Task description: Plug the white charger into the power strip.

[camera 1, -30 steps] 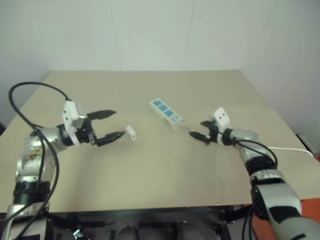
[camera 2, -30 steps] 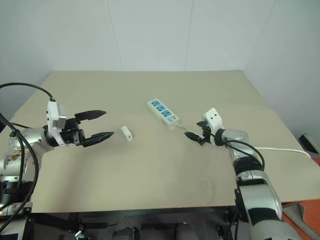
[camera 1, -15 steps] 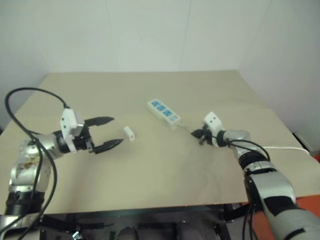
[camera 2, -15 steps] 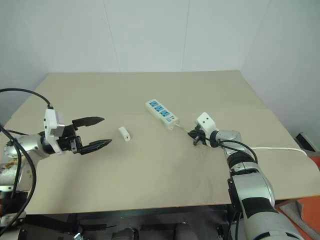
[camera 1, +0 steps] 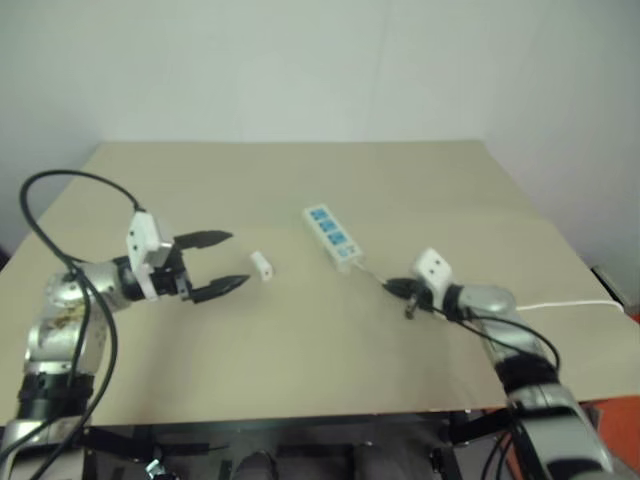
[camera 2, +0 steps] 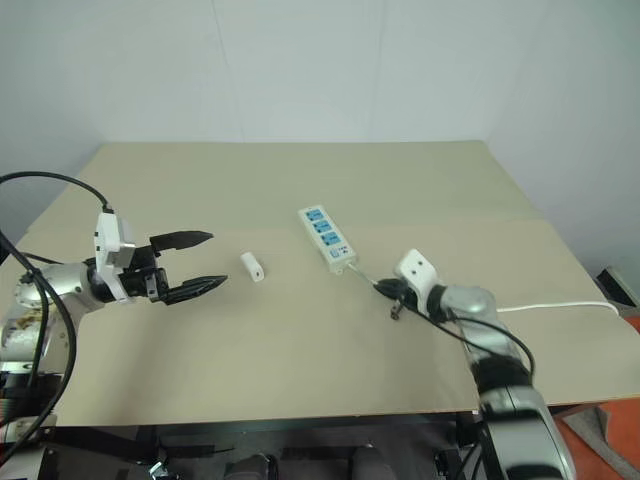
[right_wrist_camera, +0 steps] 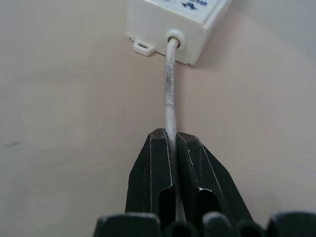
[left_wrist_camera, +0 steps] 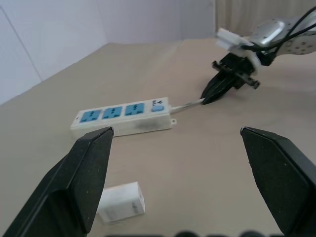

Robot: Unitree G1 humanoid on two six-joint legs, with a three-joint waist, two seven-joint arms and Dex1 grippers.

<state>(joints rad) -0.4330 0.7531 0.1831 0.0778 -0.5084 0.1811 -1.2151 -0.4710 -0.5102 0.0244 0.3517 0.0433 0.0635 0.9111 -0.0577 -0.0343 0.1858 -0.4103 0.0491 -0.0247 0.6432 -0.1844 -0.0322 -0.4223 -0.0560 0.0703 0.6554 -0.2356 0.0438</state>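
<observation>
The power strip (camera 2: 327, 234) lies slantwise at the middle of the tan table, its blue sockets facing up. Its thin white cord (right_wrist_camera: 170, 84) leaves the near end and runs between the fingers of my right gripper (right_wrist_camera: 170, 136), which is shut on it just off the strip. The white charger (camera 2: 252, 266) lies on its side to the left of the strip. My left gripper (camera 2: 218, 259) hovers open just left of the charger and points at it, holding nothing. The left wrist view shows the charger (left_wrist_camera: 121, 202) low between my spread fingers and the strip (left_wrist_camera: 121, 116) beyond.
The cord (camera 2: 560, 307) carries on past my right wrist to the table's right edge. A pale wall stands behind the table (camera 2: 300, 370). A black cable (camera 2: 50, 185) loops over my left arm.
My right gripper has shut on the cord and drawn back toward the near edge, and the strip's cord end has swung slightly after it. The left gripper has stayed put.
</observation>
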